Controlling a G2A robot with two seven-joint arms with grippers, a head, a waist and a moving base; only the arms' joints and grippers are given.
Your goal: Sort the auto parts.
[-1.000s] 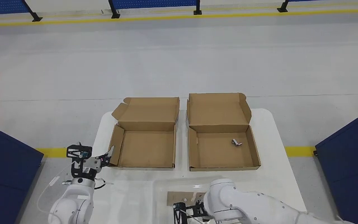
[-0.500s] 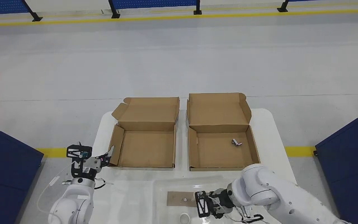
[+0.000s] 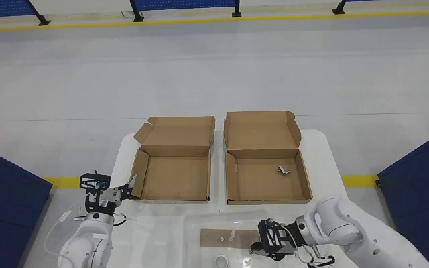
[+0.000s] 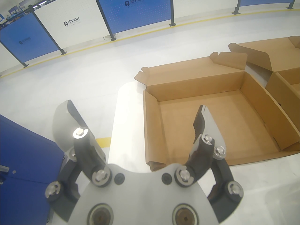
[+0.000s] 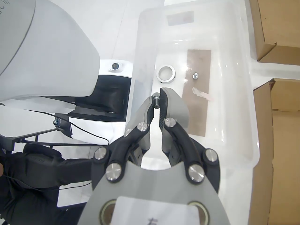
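Gripping a small metal part (image 5: 156, 99), the right gripper (image 5: 156, 97) hung over the clear bin (image 5: 236, 118).
Its jaws were clamped on the part; the left gripper (image 4: 136, 106) sat spread wide beside the left cardboard box (image 4: 211, 118).

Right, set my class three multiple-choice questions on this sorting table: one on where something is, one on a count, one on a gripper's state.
1. Where does the small part farthest from the robot lie? A on the floor; B in the right box; C on a box lid.
2. How many cardboard boxes stand on the table? A one; B four; C two.
3. The right gripper is: A shut on a small bolt; B wide open; C shut on a ring.
Answers: 1 B, it rests on that box's floor. 2 C, the left box and the right one sit side by side. 3 A, the bolt is clamped in it.
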